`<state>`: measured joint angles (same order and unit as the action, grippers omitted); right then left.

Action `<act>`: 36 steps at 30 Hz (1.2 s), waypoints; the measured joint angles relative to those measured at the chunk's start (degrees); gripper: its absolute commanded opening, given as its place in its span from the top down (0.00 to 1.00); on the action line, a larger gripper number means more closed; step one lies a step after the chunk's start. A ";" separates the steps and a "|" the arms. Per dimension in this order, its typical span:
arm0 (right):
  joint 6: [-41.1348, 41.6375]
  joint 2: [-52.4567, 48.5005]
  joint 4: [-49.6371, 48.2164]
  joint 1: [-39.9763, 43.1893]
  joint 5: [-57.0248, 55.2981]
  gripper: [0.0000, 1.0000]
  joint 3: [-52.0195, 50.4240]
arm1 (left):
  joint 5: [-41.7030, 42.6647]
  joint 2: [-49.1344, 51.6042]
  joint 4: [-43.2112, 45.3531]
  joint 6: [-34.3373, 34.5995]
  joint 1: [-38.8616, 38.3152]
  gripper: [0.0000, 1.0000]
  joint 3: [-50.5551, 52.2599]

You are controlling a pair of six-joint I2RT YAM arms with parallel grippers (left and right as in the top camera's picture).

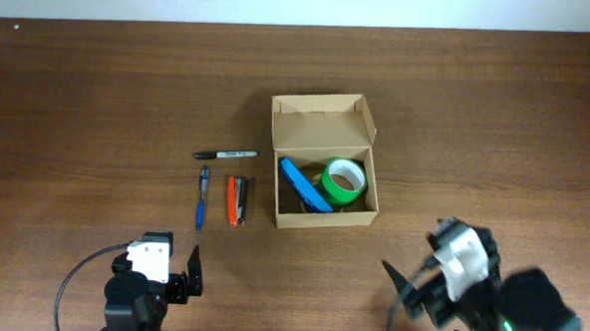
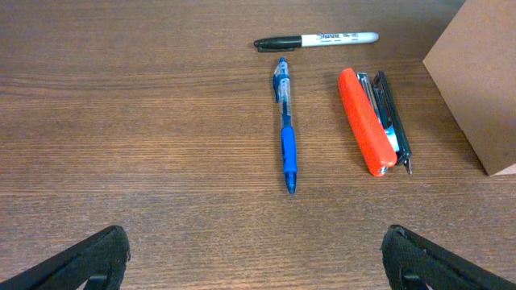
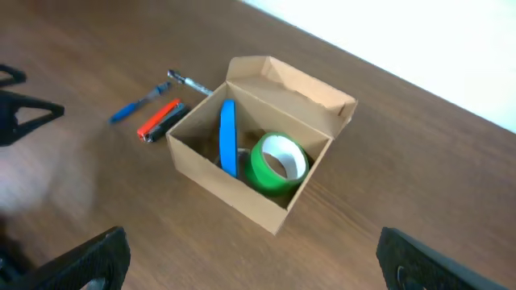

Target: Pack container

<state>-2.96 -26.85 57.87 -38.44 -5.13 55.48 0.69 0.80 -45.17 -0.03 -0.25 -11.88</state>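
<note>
The tan cardboard container [image 1: 322, 216] stands open in the middle of the table, its flap lid [image 1: 322, 122] up at the far side. Inside are a green tape roll [image 1: 344, 183] and a flat blue plastic object [image 1: 301, 186] leaning on edge; both show in the right wrist view, tape [image 3: 278, 163] and blue object [image 3: 228, 137]. Left of the box lie a black marker [image 1: 226, 155], a blue pen [image 1: 202, 197] and an orange stapler [image 1: 235, 200]. My left gripper [image 2: 254, 258] is open and empty, short of the pen [image 2: 285, 127]. My right gripper [image 3: 250, 258] is open and empty, near the container's front right corner [image 3: 270, 217].
The wooden table's far edge [image 1: 301, 26] meets a white wall. In the left wrist view the marker [image 2: 316, 39] lies crosswise beyond the pen, the stapler [image 2: 367, 121] to its right, and the container's corner [image 2: 477, 80] at far right.
</note>
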 measured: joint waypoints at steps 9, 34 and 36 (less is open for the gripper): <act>2.10 9.44 0.04 0.00 0.00 0.01 -3.87 | 0.00 0.00 0.00 0.00 0.00 0.00 0.00; 2.75 9.44 -0.02 0.00 0.00 0.01 -4.02 | 1.18 13.70 -2.12 -0.02 0.00 0.00 -7.02; 2.75 9.42 -0.07 0.00 -0.02 0.01 -4.04 | 2.95 19.74 -2.05 -0.02 0.00 0.00 -12.92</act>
<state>-0.21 -17.43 57.80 -38.44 -5.15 51.44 3.64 20.53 -47.22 -0.05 -0.25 -24.80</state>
